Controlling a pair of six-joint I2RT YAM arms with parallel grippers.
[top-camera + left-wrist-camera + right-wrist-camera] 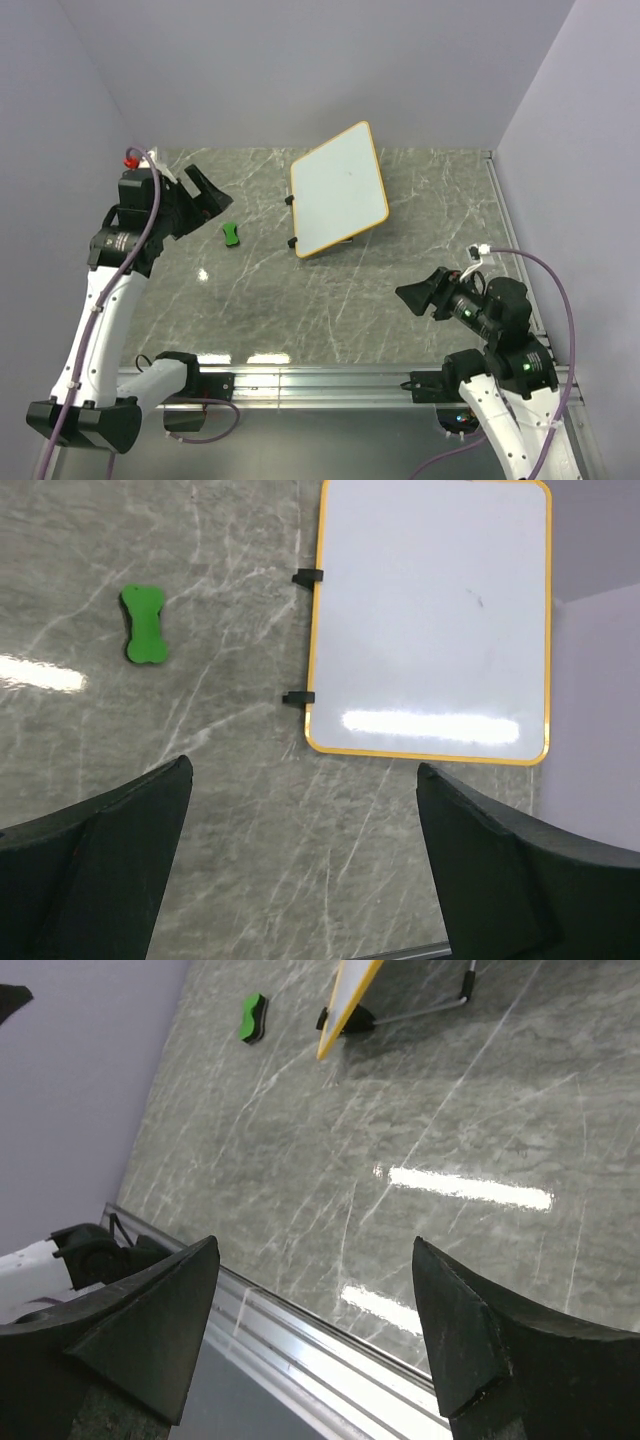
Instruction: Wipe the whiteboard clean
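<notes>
Two grippers, both with nothing in them. The left gripper point(210, 192) hangs over the worktop's left edge, towards the far left corner, its jaws spread wide, as its own wrist camera shows. Just to its right, on the marble-patterned worktop point(300, 310), lies a small green eraser point(231, 234), apart from the fingers and untouched. Further right, about midway along the far edge, the whiteboard point(338, 190) stands propped at a tilt on its stand, turned a little askew to the edges, with two black feet point(308, 577) showing along its left rim. Its face looks clean but for one tiny dark speck point(480, 602).

The right gripper point(418, 288) is raised over the near right part of the worktop, jaws likewise wide apart, pointing left, well apart from board and eraser. A metal rail point(320, 380) runs along the near edge.
</notes>
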